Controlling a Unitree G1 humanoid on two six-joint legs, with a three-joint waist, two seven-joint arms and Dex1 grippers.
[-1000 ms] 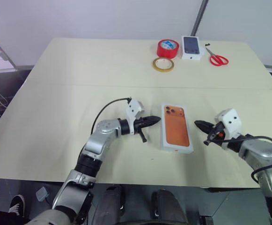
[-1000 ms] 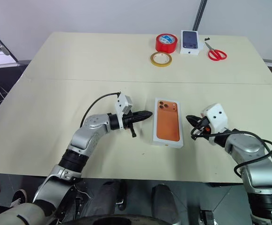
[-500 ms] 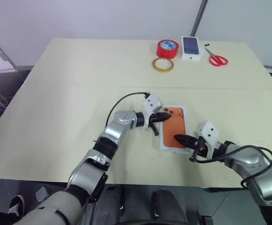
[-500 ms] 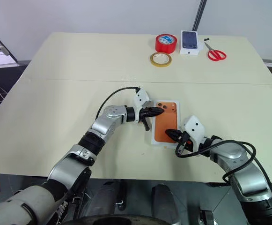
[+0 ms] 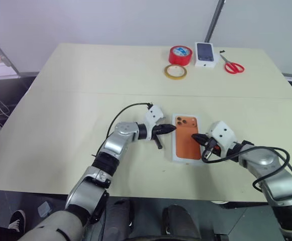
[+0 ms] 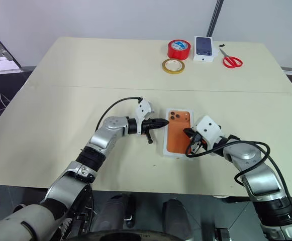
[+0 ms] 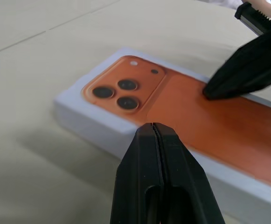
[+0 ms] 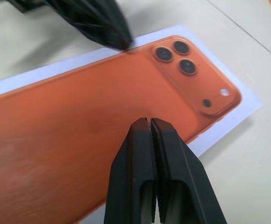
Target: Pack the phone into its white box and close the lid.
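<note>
The shallow white cardboard box [image 5: 175, 152] lies shut, a copper-orange phone pictured on its lid, mid-table. Left gripper [image 5: 172, 128] and right gripper [image 5: 195, 137] — both with fingers pressed together, holding nothing — flank it, seemingly pressing the closed lid down. Next — opening both grippers.

phone [image 8: 79, 126]: we see only its printed picture on the lid, smooth and flat, copper-orange with a soft sheen
white box [image 7: 93, 122]: matt white cardboard, plain smooth walls
left gripper [image 7: 156, 128]: black plastic fingers, slightly shiny, smooth
right gripper [image 8: 149, 122]: same black plastic, ribbed look on the sides
table [image 5: 85, 75]: matt pale-cream top, smooth to us
red tape roll [image 5: 180, 53]: glossy red plastic
scissors [image 5: 232, 65]: red plastic handles, metal blades
</note>
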